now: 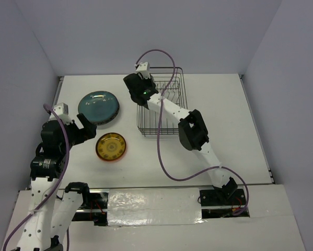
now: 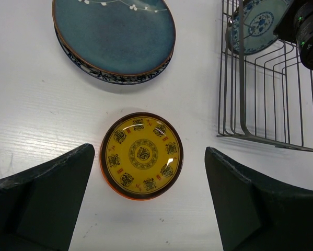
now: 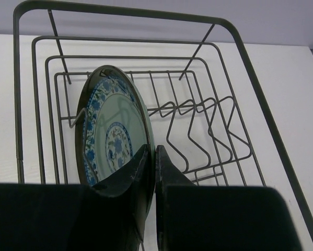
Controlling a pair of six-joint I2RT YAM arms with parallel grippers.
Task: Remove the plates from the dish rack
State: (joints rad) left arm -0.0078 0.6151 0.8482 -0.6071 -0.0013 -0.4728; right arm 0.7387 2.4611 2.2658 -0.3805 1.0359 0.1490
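Note:
A white-and-blue floral plate (image 3: 112, 130) stands on edge in the dark wire dish rack (image 3: 224, 120), near its left side. My right gripper (image 3: 155, 157) is shut on this plate's near rim, one finger on each face. From above, the right gripper (image 1: 146, 97) reaches into the left part of the rack (image 1: 169, 112) and hides the plate. On the table left of the rack lies a dark teal plate (image 1: 97, 106) on top of another plate, and in front of them a small orange plate (image 1: 111, 147). My left gripper (image 2: 149, 157) hovers open above the orange plate (image 2: 141, 155).
The rack's upright divider prongs (image 3: 198, 130) stand to the right of the gripped plate. The right arm's purple cable (image 1: 159, 141) loops over the rack and the table. White walls close the table at the back and both sides.

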